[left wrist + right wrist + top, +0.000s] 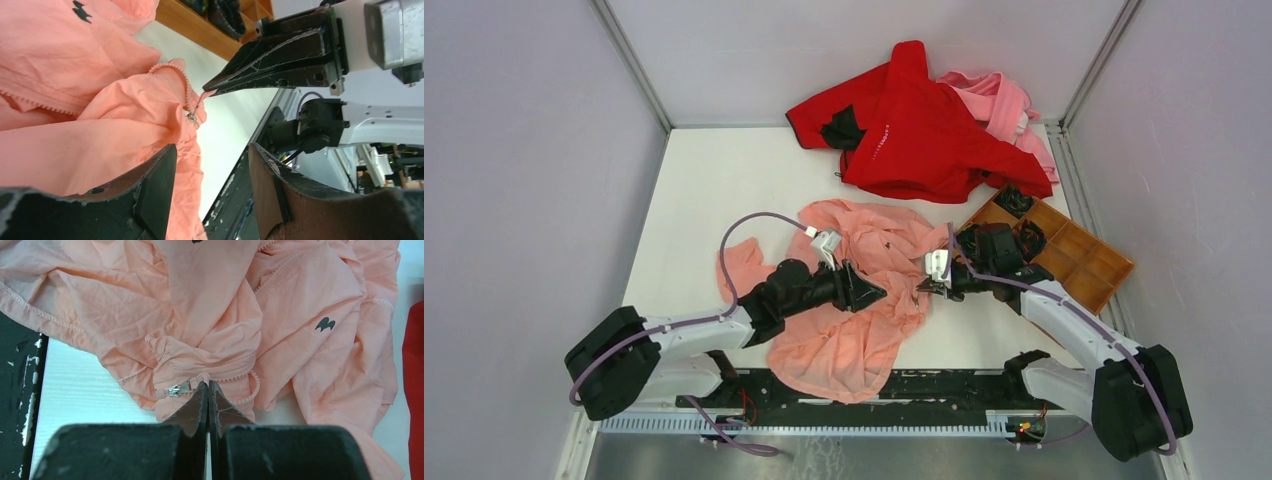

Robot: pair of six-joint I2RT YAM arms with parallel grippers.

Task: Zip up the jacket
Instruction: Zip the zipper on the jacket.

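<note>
Pinching with my right gripper (207, 390), fingers pressed together, I clamp a fold at the edge of the jacket (854, 330). The grip sits just beside the one metal zipper slider (177, 389), which lies to the left of the fingertips in the right wrist view. One row of zipper teeth (252, 385) curls away on the other side. My left gripper (212, 146) stands with its two fingers apart and nothing between them. It is low over the same fabric and faces the right gripper's tips.

One jacket lies crumpled in the middle of the table (714, 190), between my two arms, with its near hem reaching the black rail (944, 385). Two other garments are heaped at the far edge: one red garment (924, 130) and, to its right, one paler pink garment (1004, 100). One wooden compartment tray (1079, 255) sits at the right, behind my right arm, with dark items in it.
</note>
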